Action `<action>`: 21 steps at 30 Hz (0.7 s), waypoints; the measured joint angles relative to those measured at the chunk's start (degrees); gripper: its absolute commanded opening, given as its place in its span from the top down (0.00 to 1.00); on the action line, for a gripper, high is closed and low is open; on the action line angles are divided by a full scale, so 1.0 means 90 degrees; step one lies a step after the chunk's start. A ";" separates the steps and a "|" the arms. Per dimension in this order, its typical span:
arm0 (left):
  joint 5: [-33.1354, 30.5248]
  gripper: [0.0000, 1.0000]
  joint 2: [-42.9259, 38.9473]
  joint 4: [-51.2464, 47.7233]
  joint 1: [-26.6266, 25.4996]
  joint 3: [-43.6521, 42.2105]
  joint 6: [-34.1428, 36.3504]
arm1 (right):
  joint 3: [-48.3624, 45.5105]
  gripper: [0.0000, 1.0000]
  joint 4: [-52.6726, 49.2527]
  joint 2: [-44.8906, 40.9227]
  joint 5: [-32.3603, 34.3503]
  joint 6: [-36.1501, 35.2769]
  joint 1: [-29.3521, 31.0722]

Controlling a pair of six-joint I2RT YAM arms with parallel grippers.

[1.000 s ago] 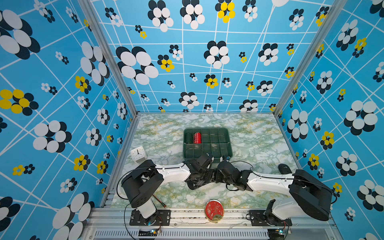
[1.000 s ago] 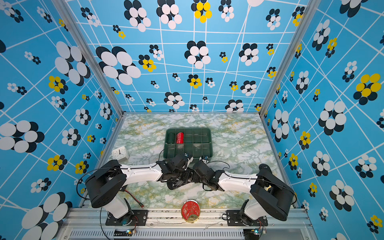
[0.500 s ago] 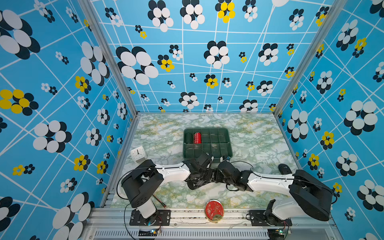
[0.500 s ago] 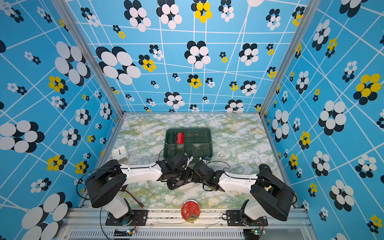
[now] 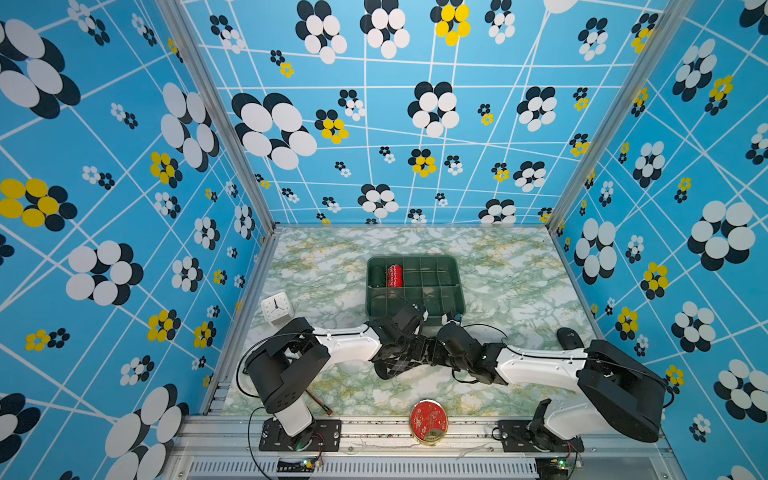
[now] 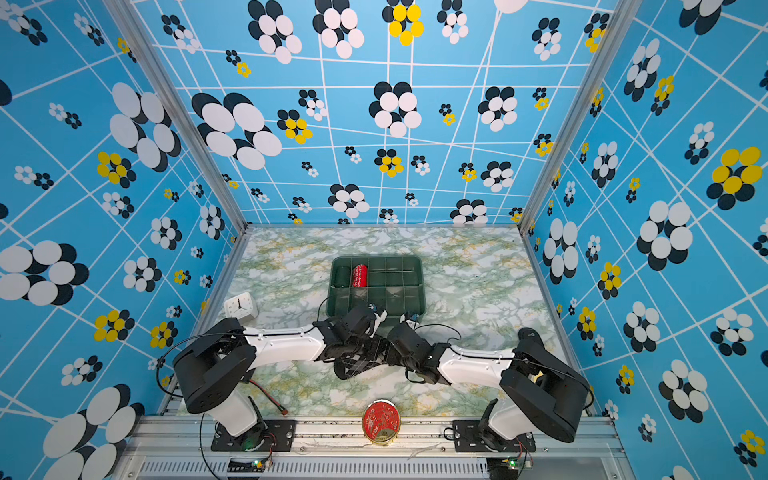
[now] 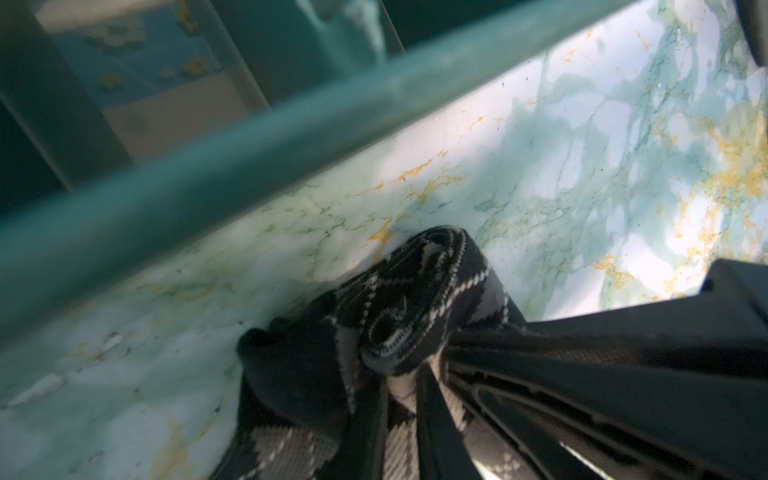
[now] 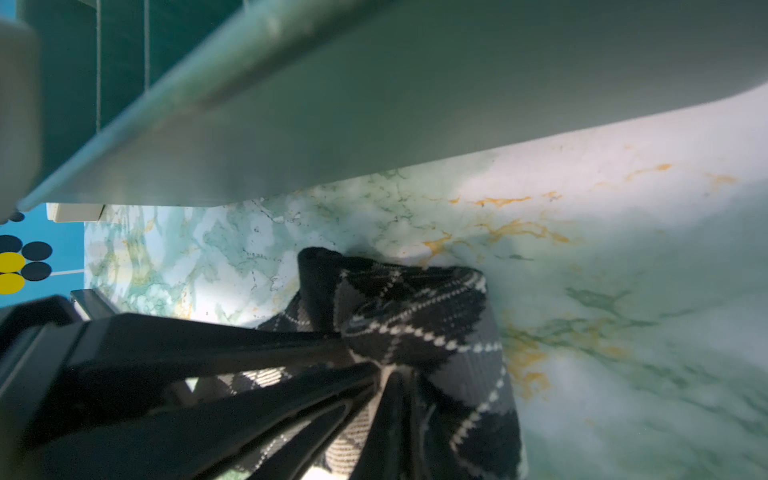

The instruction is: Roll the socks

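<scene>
The socks [image 5: 397, 365] are black with a grey and white argyle pattern and lie partly rolled on the marble table, just in front of the green tray. Both grippers meet over them at the table's middle in both top views. My left gripper [image 5: 409, 349] comes in from the left and my right gripper [image 5: 432, 353] from the right. In the left wrist view the left gripper [image 7: 399, 399] is shut on the socks [image 7: 415, 299], the rolled end showing past its fingertips. In the right wrist view the right gripper [image 8: 384, 374] is shut on the socks [image 8: 415, 324] too.
The green divided tray [image 5: 457, 286] stands right behind the grippers, with a red roll [image 5: 394, 275] and a dark green roll [image 5: 377, 276] in its back left compartments. A white clock [image 5: 276, 307] sits at the left, a red round tin [image 5: 429, 420] at the front edge, a black object [image 5: 567, 337] at the right.
</scene>
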 measured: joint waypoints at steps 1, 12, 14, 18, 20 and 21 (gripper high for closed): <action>0.0000 0.85 -0.0005 0.0000 0.0000 -0.0007 -0.0002 | -0.0024 0.89 0.0019 -0.0022 0.0010 0.0012 0.0000; -0.0143 0.95 -0.0510 -0.0219 0.0000 -0.0542 -0.0005 | -0.0202 0.90 0.0073 -0.0206 0.0197 0.0172 0.0000; -0.0163 0.96 -0.0512 -0.0226 0.0000 -0.0610 -0.0005 | -0.0202 0.90 0.0073 -0.0206 0.0197 0.0175 0.0000; -0.0160 0.97 -0.0510 -0.0187 0.0000 -0.0627 -0.0007 | -0.0202 0.90 0.0075 -0.0204 0.0216 0.0192 0.0000; -0.0158 0.97 -0.0503 -0.0180 0.0000 -0.0627 -0.0010 | -0.0202 0.90 0.0078 -0.0204 0.0253 0.0199 0.0000; -0.0158 0.98 -0.0500 -0.0177 0.0000 -0.0627 -0.0010 | -0.0202 0.90 0.0080 -0.0202 0.0291 0.0216 0.0000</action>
